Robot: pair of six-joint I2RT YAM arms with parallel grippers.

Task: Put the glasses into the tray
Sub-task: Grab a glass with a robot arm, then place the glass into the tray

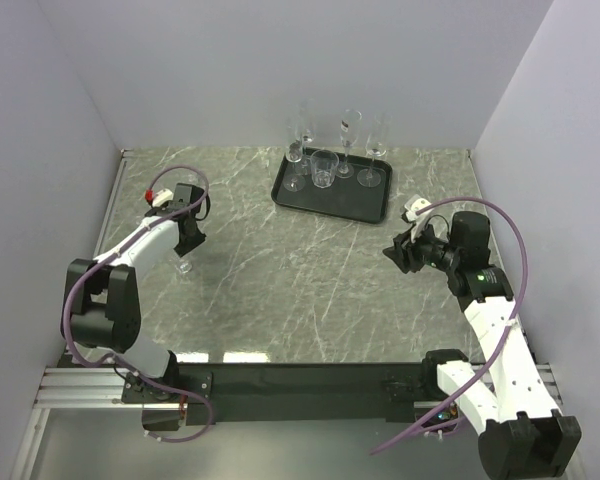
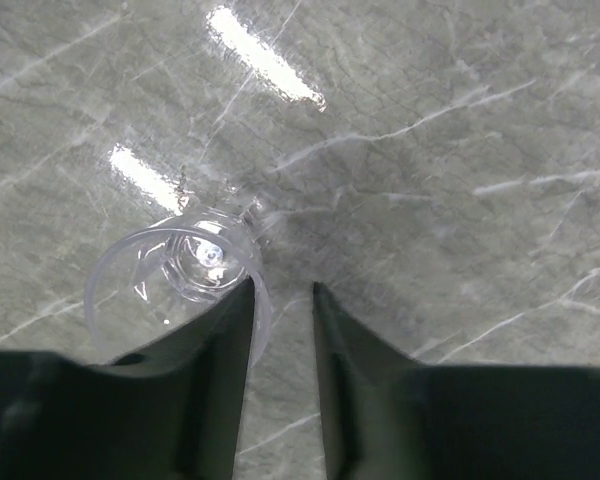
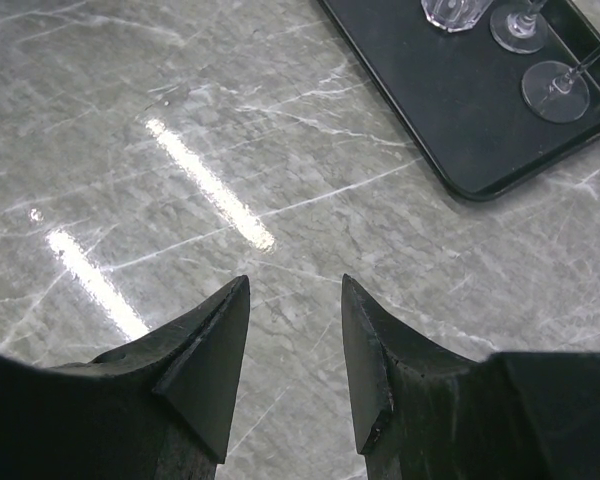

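The black tray lies at the back of the table. It holds a short tumbler and several tall stemmed glasses. In the right wrist view the tray shows at the top right with glass feet on it. One small clear glass stands on the table at the left. My left gripper is over it. In the left wrist view its left finger reaches inside the glass; the rim wall lies in the narrow gap of the gripper, unpinched. My right gripper is open and empty, high over the table.
White walls close in the grey marble table on the left, back and right. A black strip with the arm bases runs along the near edge. Purple cables loop off both arms.
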